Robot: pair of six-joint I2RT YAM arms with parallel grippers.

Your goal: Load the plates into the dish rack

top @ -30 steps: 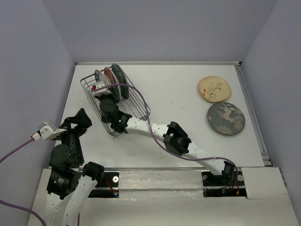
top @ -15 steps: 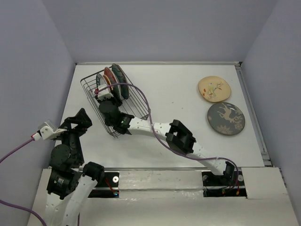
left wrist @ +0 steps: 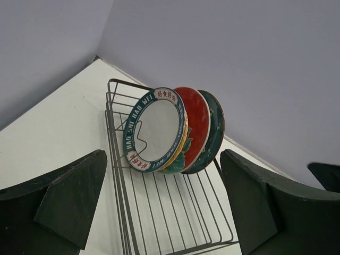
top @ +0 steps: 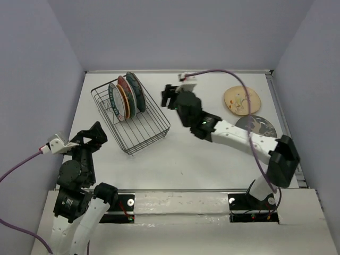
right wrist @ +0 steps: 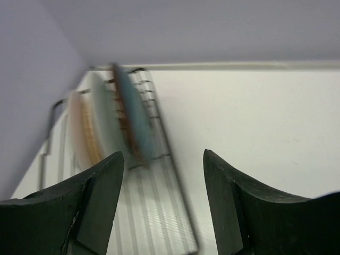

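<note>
The right end effector (top: 169,97) is out of the dish rack (top: 139,134). A second ago it was reaching across the rack, low beside the standing plates. Now it hovers over bare worktop (top: 202,156) just to the right of the rack's far end. The right arm has swung with it and stretches from the near right corner up toward the middle. Its fingers are spread apart with nothing between them, as the right wrist view shows, though that picture is blurred.

Four plates stand on edge, packed together, at the far end of the rack. Nearest the camera is the white plate with the dark patterned rim (top: 115,103), then the orange plate (top: 122,99), the red floral plate (top: 126,91) and the dark teal plate (top: 136,91). They sit where they sat before. With the arm gone, the whole row is now in plain sight from above. The rack itself has not shifted.

Two plates lie flat on the worktop at the far right, well apart from the rack. The cream floral plate (top: 243,101) is in its earlier place, with the right arm's cable now crossing over it. The grey deer plate (top: 261,126) lies just nearer, and the arm now partly covers it.

The left end effector (top: 93,136) has hardly moved. It hangs near the rack's near-left side, its fingers spread wide and empty, pointed toward the row of plates.
</note>
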